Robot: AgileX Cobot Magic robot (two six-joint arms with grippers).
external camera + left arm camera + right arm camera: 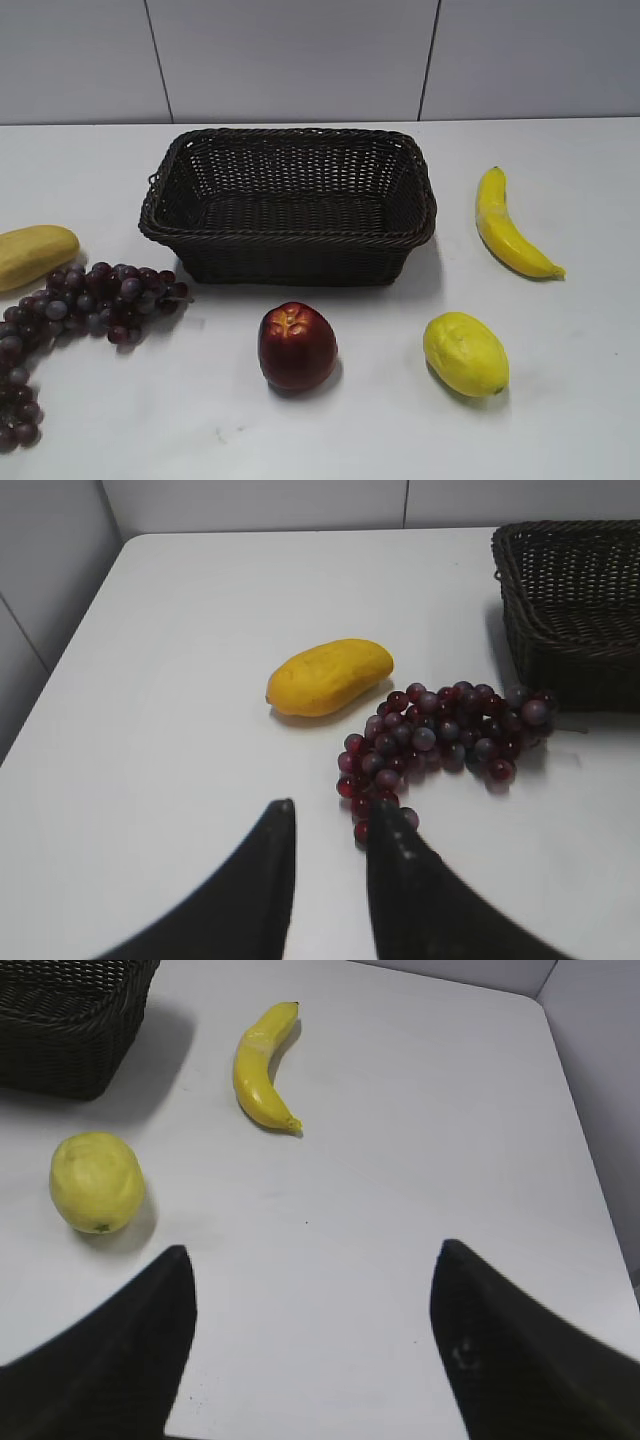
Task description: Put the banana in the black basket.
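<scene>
The banana [508, 228] lies on the white table to the right of the black basket [290, 238]; it also shows in the right wrist view [262, 1066], far ahead of my right gripper [312, 1255]. The right gripper is wide open and empty above bare table. The basket is empty; a corner of it shows in the right wrist view [70, 1030] and in the left wrist view [575, 600]. My left gripper [332, 810] is open a little, with nothing between its fingers, well above the table. Neither gripper shows in the exterior view.
A bunch of dark red grapes [80, 305] [440, 745] and a thick pale-yellow oblong fruit [32, 255] [330, 677] lie left of the basket. A red apple [297, 346] and a plump yellow lemon-like fruit [465, 354] [97, 1181] lie in front.
</scene>
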